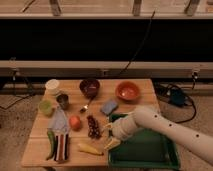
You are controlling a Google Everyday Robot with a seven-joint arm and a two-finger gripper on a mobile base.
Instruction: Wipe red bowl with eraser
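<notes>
Camera view: the gripper [111, 136] hangs over the left rim of the green tray [150, 162]; whether it is wide or narrow cannot be told. The eraser [61, 146] lies flat at the front left of the table [107, 87], just beside the green chilli [51, 141]. The red bowl [127, 91] stands at the back right, well apart from the eraser.

No legible text, label, brand, number or sign anywhere. Nothing readable on the eraser [61, 146] at the table's front left, on the red bowl [128, 91] at the back right, on the white cup [52, 86] or on the green tray [150, 157]. Gripper [111, 137] low at the left rim of the green tray, near the red grapes [93, 126]; no marking to make out on it or on the white arm [170, 131].
</notes>
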